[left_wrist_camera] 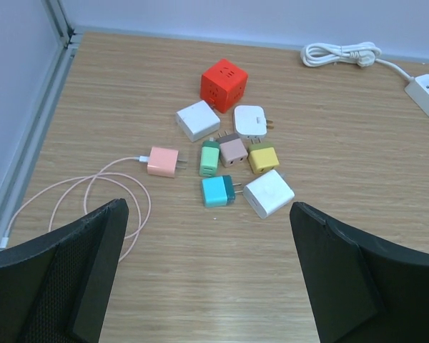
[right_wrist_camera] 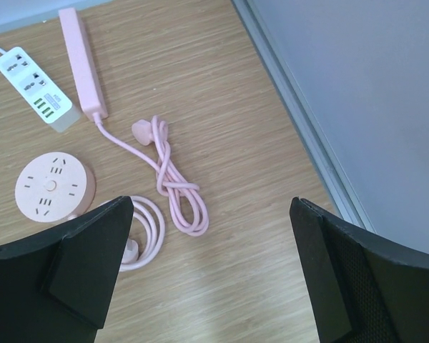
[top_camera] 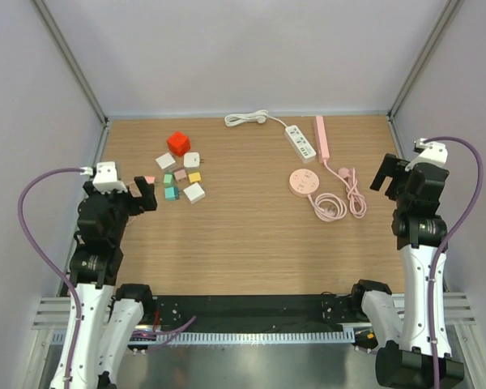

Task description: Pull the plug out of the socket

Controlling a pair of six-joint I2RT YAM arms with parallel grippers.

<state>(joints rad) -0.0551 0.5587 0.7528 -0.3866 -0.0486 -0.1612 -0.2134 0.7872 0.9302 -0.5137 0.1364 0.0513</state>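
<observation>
The bare wooden tabletop (top_camera: pixel 243 251) is open across the centre and lower half of the top view. At upper left, a red cube socket (top_camera: pixel 178 143) and a tight cluster of small coloured and white plug adapters (top_camera: pixel 181 177) leave only narrow gaps. A pink charger (left_wrist_camera: pixel 163 161) and its looped thin cable (left_wrist_camera: pixel 79 193) lie at their left. At upper right, a white power strip (top_camera: pixel 300 142), a slim pink power strip (top_camera: pixel 321 138), a round pink socket (top_camera: pixel 304 182) and coiled pink cords (top_camera: pixel 332 207) crowd the wood. A free lane runs between the two groups.
</observation>
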